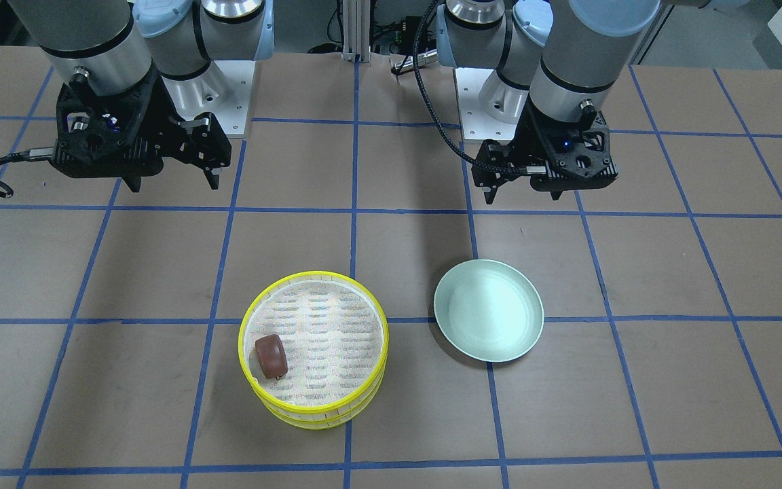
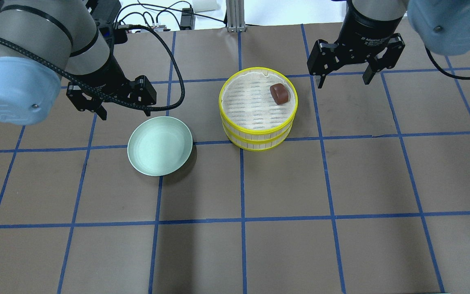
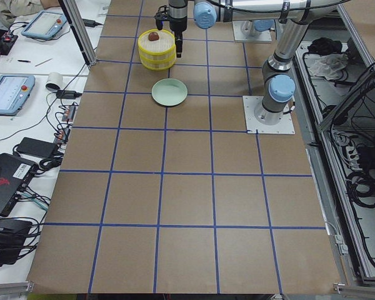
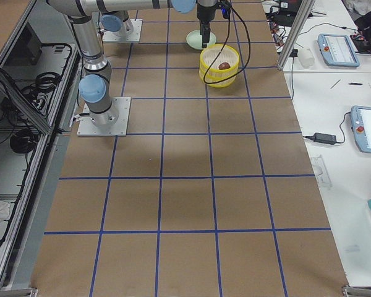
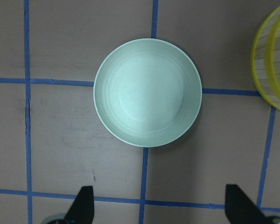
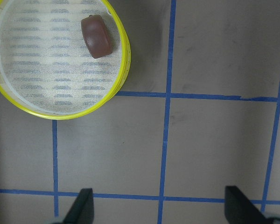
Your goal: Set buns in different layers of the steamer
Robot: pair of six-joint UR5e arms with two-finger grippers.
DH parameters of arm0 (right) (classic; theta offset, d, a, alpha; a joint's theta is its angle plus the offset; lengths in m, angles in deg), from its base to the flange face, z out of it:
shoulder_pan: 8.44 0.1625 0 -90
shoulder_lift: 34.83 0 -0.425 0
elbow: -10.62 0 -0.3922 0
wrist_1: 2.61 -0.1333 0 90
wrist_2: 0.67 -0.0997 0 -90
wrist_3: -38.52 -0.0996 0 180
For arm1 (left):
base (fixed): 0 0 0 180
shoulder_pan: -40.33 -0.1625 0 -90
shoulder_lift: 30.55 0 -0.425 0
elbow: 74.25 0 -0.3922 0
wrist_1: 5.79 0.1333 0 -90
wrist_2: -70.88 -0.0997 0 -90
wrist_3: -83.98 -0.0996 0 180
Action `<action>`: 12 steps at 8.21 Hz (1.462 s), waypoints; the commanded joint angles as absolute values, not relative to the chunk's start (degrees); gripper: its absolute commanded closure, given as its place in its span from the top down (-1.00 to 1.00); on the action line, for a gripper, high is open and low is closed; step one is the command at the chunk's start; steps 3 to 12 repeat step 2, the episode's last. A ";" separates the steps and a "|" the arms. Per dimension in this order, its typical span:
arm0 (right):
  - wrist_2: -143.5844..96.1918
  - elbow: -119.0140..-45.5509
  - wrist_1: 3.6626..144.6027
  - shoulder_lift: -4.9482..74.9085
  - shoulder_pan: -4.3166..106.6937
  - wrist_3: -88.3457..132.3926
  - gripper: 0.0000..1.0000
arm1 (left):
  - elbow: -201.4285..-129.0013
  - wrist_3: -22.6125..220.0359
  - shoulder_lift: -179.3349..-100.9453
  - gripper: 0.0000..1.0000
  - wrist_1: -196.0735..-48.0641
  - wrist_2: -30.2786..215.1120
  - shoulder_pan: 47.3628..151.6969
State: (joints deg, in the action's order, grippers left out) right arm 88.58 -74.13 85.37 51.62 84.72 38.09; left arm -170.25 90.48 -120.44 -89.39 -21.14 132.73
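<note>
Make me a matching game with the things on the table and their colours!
Things:
1. bun
2. plate
3. steamer rim
4. tape lines

Colours:
A. blue
B. bright yellow
C. reddish-brown
D. light green

Pairs: 1-C, 2-D, 3-B, 4-A

Table (image 2: 341, 253): brown matte top, blue tape grid (image 2: 243, 220), even overhead light, soft shadows. Aluminium post (image 3: 78, 34) at table edge. White side bench (image 3: 6, 128): teach pendants (image 3: 10, 94), power brick (image 3: 34, 147), loose cables. Cable trough (image 3: 356, 175) along opposite long edge, black leads inside.
</note>
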 commanded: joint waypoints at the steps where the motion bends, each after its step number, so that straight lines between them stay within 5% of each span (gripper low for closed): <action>1: 88.62 -74.19 85.37 51.57 84.72 38.17 1.00 | -170.22 90.57 -120.20 1.00 -89.72 -21.23 132.80; 12: 88.80 -74.19 85.36 51.48 84.72 38.17 1.00 | -170.31 90.57 -120.28 1.00 -89.90 -21.66 132.80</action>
